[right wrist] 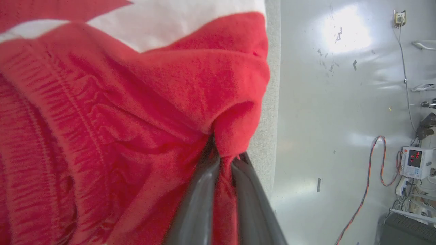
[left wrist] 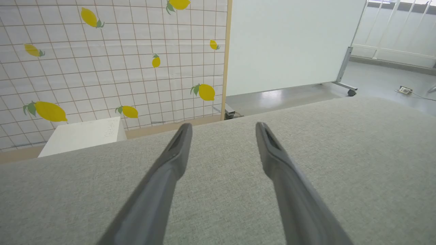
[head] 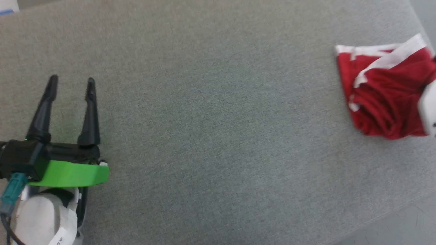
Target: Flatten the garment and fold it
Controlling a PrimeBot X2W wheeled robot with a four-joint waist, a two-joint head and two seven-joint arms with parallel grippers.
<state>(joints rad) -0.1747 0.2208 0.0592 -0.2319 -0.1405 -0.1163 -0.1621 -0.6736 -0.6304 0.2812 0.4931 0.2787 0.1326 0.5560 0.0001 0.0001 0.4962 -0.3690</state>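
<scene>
The garment (head: 388,90), bright red with white stripe trim and a white band, lies bunched at the far right of the grey table (head: 211,112). In the right wrist view my right gripper (right wrist: 223,158) is shut on a red fold of the garment (right wrist: 112,136), its fingertips buried in cloth close to the table's edge. A pale part of the right arm (head: 428,109) covers the garment's right side in the head view. My left gripper (head: 71,81) is moving, open, over bare table at the lower left, far from the garment, with nothing between its fingers (left wrist: 177,146).
The table's right edge (right wrist: 272,102) drops to a glossy grey floor (right wrist: 340,102) with cables and a small device (right wrist: 414,161). Beyond the far edge stand a lemon-print partition (left wrist: 112,58), a white box (left wrist: 81,136) and a white rolling board (left wrist: 293,44).
</scene>
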